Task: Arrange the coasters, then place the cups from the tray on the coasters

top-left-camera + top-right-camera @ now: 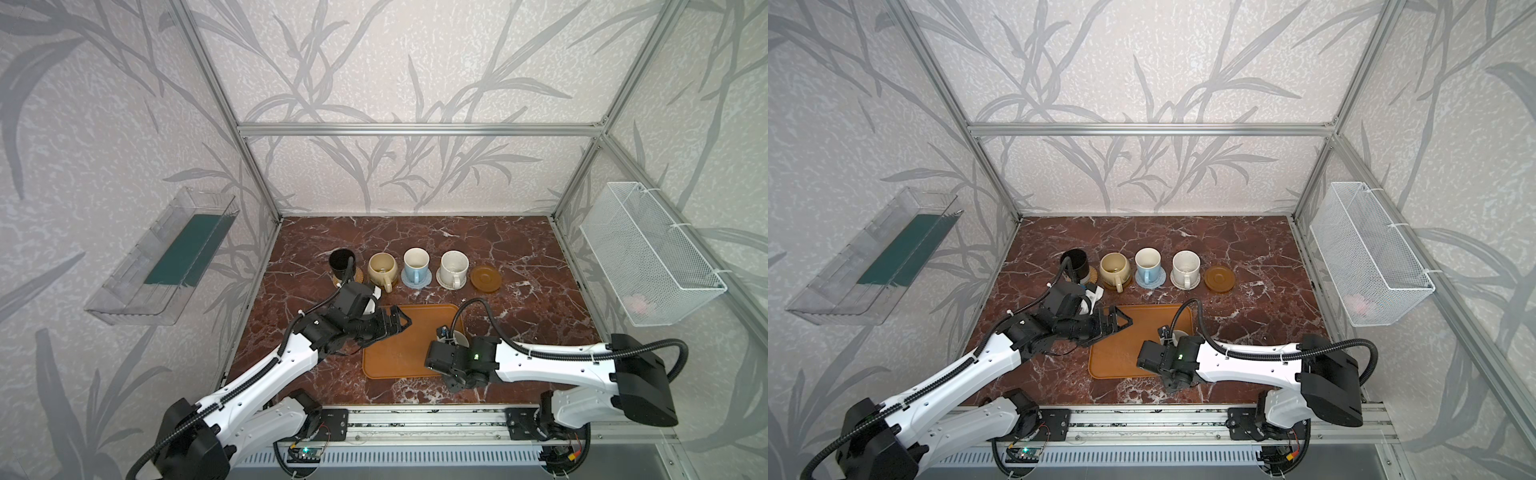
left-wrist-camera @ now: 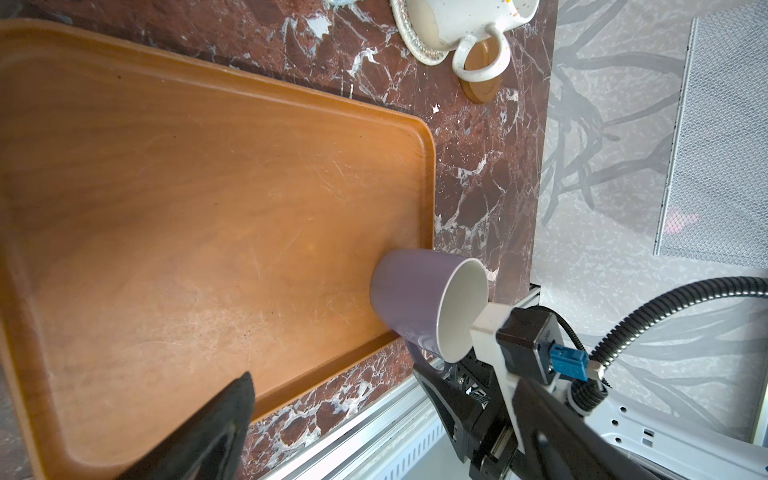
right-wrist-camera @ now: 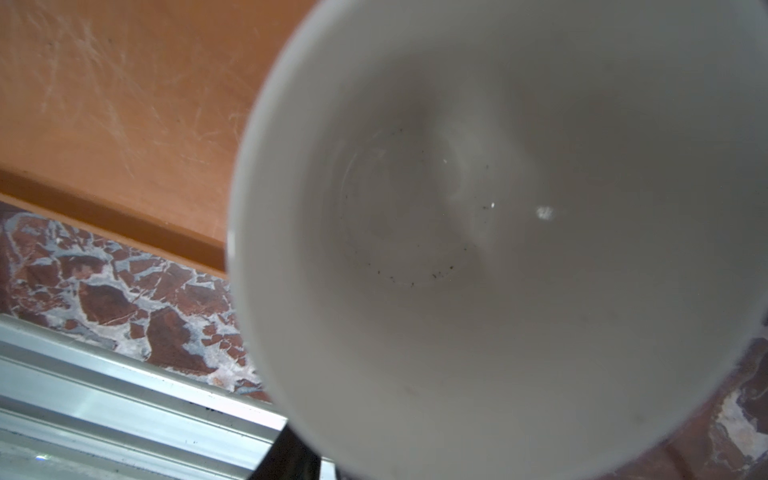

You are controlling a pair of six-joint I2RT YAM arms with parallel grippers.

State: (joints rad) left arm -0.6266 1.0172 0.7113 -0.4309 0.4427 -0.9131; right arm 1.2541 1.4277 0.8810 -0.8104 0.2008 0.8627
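Most of the job looks done. Across the middle of both top views, four cups stand in a row on the counter [image 1: 519, 257]. The black cup [image 1: 342, 262] is on a woven coaster [image 1: 358, 276]. The yellow cup [image 1: 381, 266] hides most of what is under it. The blue cup [image 1: 416, 261] is on a blue-grey coaster [image 1: 415, 284], and the white cup [image 1: 454, 266] is on a pale coaster [image 1: 445, 285]. At the right end of the row, one shiny brown coaster [image 1: 485, 279] has nothing on it. It lies just beside the white cup. The tray [image 1: 399, 353] sits lower in the picture, and only one cup is at it. That is the purple cup [image 2: 409, 301], at the tray's right edge near a corner. The right hand [image 2: 432, 376] is down at this cup, right by its handle. I cannot tell if it is pinching the handle or only close to it. I also cannot tell if the cup is lifted yet. The left hand [image 1: 400, 322] hangs over the tray's upper left corner, spread wide with nothing in it. So, as I see it, one step is left. The purple cup has to go up and to the right onto the bare brown coaster.
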